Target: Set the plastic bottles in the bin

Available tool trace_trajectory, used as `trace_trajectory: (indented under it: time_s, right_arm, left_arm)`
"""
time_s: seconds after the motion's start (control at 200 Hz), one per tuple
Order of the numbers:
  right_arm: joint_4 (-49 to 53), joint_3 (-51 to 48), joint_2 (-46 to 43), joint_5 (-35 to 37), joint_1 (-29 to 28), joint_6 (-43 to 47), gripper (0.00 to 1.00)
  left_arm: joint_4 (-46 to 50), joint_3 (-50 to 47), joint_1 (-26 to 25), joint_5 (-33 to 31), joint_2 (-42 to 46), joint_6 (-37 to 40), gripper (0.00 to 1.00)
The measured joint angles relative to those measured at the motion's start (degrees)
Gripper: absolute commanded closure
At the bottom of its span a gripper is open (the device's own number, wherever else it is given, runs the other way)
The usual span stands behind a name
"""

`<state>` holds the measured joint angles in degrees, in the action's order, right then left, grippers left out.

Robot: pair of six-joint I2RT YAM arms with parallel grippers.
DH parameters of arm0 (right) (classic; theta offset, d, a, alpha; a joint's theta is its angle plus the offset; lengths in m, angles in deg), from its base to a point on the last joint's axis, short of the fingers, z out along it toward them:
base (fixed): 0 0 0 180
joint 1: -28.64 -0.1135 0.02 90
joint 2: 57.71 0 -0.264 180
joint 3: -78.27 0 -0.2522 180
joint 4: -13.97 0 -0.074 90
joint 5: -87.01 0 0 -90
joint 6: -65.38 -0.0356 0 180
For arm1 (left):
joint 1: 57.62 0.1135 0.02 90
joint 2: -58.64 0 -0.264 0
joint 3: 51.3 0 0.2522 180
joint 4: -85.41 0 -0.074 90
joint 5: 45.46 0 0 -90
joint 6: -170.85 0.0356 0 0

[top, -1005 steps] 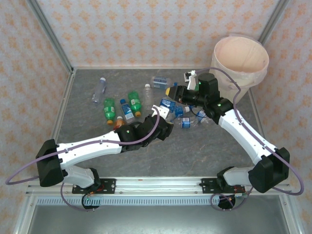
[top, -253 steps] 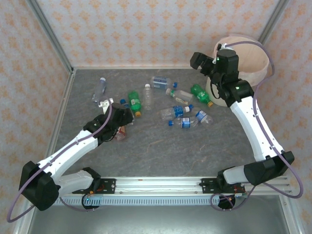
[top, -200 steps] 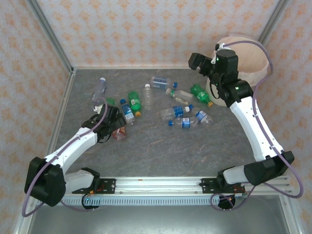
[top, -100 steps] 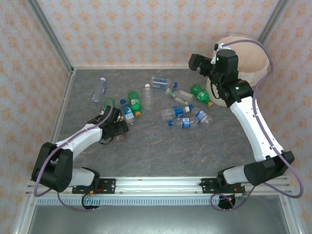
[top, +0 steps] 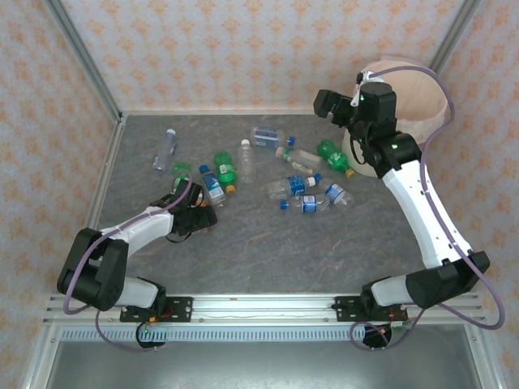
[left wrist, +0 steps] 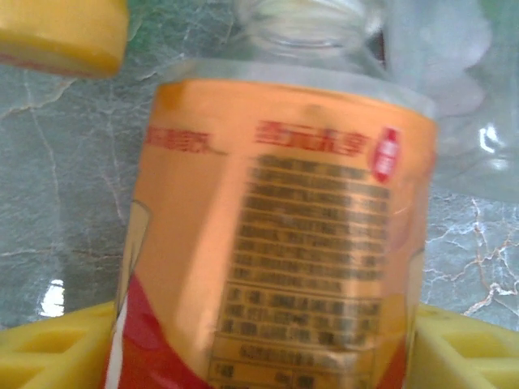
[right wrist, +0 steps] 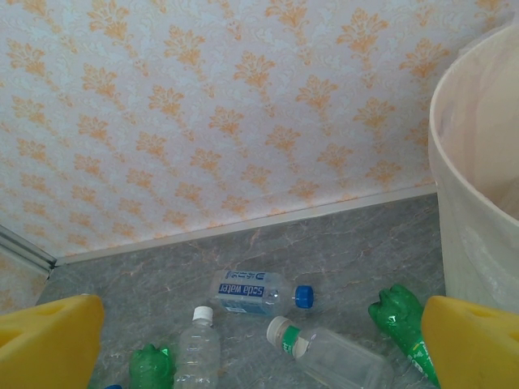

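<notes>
Seen from above, my left claw [top: 195,217] is down low on the table [top: 268,251], at the near-left edge of the scattered bottles [top: 292,186]. A green bottle [top: 224,168] and a blue-labelled bottle [top: 212,185] lie just beyond it. My right claw [top: 324,104] is up in the air at the far right, beside the bin [top: 438,113], which stands in the far right corner of the table. The bottles on that side lie on the table near the foot of the bin.

From my left wrist, an orange bottle [left wrist: 276,243] lies lengthwise between my two yellow fingers [left wrist: 49,356], its label right up against both of them. I cannot tell whether they are pressing on it or only flanking it. A clear bottle [left wrist: 446,105] lies next to its neck.

From my right wrist, the fingers [right wrist: 470,340] stand wide apart with nothing between them. The bin's wall rises on the right, with a green bottle just beside its base. A clear blue-capped bottle [right wrist: 259,293] lies near the back wall [right wrist: 203,121].
</notes>
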<state>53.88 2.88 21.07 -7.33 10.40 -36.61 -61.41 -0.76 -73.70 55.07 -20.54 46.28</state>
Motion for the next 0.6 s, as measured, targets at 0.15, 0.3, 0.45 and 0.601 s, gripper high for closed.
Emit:
trace_trajectory:
  time_s: [0.15, 0.3, 0.45, 0.601]
  right_arm:
    - [0.0, 0.0, 0.0, -0.02, 0.0, -0.17, 0.0]
    - [0.0, 0.0, 0.0, -0.42, 0.0, -0.48, 0.0]
    - [0.02, 0.07, 0.07, -0.66, 0.0, -0.85, 0.0]
    - [0.15, 0.85, 0.44, -0.63, 0.0, -1.25, 0.0]
  left_arm:
    - [-0.83, -1.09, 0.0, 1.07, 1.51, 0.24, 0.39]
    - [-0.81, -1.66, 0.0, 1.53, 4.31, 0.13, 0.42]
    - [-0.85, -1.73, 0.0, 2.29, 9.92, 0.66, 0.42]
    - [-2.1, -1.75, -0.07, 3.69, 18.84, 1.11, 0.42]
